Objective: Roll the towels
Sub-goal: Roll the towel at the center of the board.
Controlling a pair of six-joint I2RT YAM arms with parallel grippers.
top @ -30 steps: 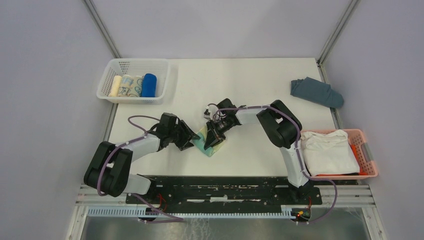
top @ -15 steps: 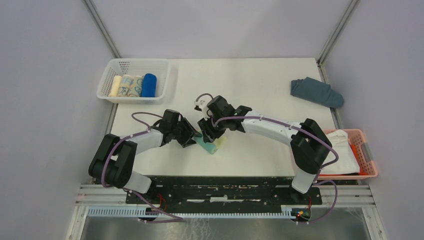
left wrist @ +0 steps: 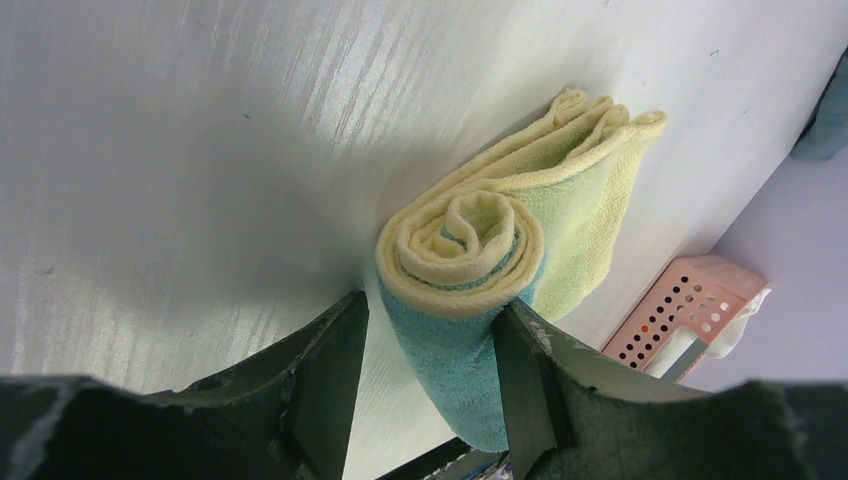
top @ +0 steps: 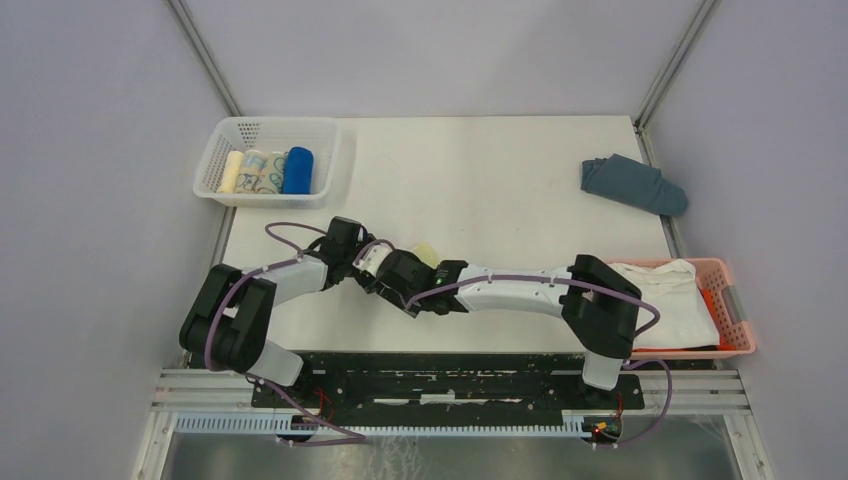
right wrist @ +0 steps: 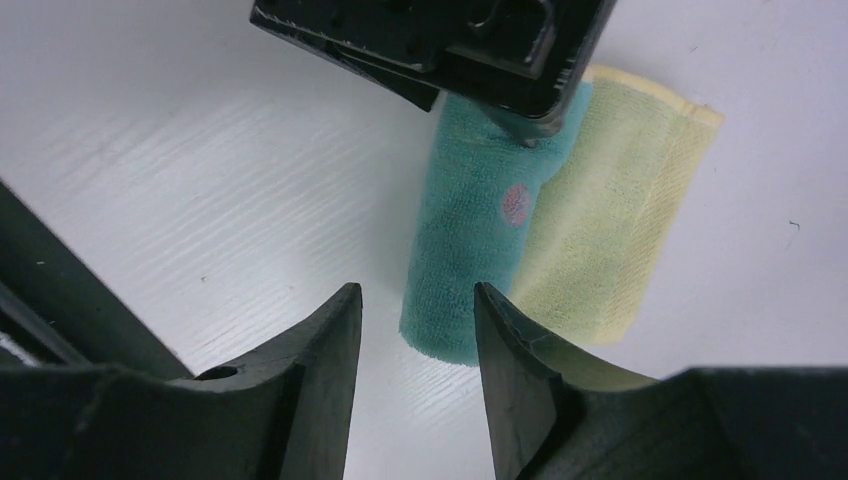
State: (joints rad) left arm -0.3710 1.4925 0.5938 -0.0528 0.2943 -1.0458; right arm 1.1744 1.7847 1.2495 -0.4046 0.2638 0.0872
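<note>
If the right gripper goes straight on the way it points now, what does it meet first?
Probably the teal end of the half-rolled towel, lying just ahead of the right gripper, in line with its open jaws. Depth is hard to judge.

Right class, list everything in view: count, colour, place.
table: one, white, under everything
white basket: one, far-left corner
cream roll: one, in white basket
patterned roll: one, pale, in white basket
blue towel: one, royal blue, rolled, same basket
yellow-teal towel: one, partly rolled, table centre
slate cloth: one, grey-blue, far right
pink basket: one, right edge
white cloth: one, in pink basket
left end effector: one, black, jaws astride the roll
right end effector: one, black, open, roll's other end
</note>
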